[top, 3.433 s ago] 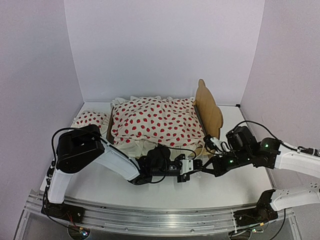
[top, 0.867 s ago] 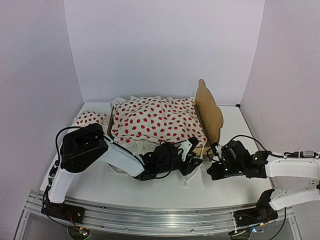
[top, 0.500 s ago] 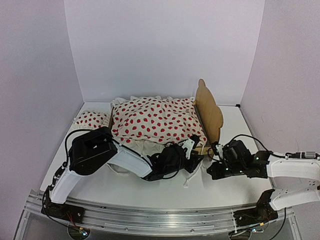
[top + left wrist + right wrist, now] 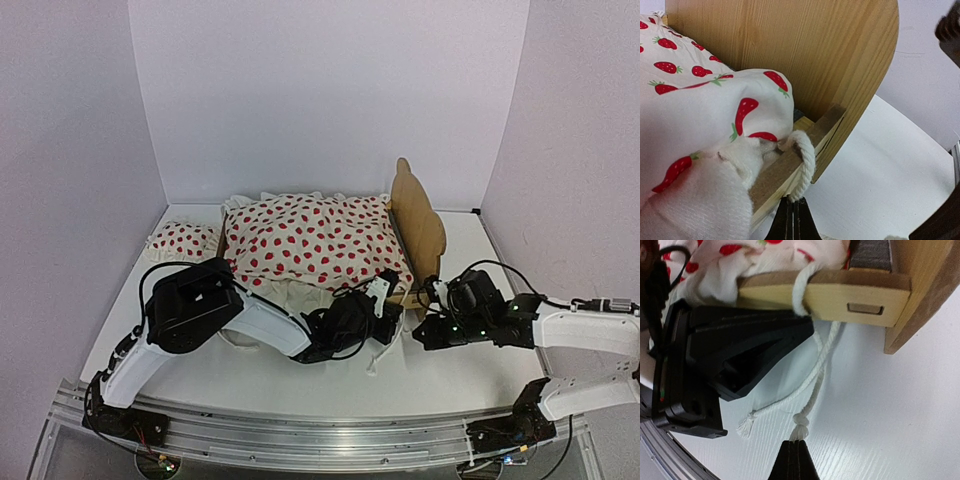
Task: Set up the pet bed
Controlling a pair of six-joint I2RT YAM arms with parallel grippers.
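**Snagged cord could drag the bed**

The pet bed sat on the counter under the blanket. The left tool was closed at the cord looped over its rail, and the right tool was closed near the loose end. A pull might have tilted the frame.

The left arm, lower left, and right arm, lower right, are white with black joints. Thin black cables loop off them.
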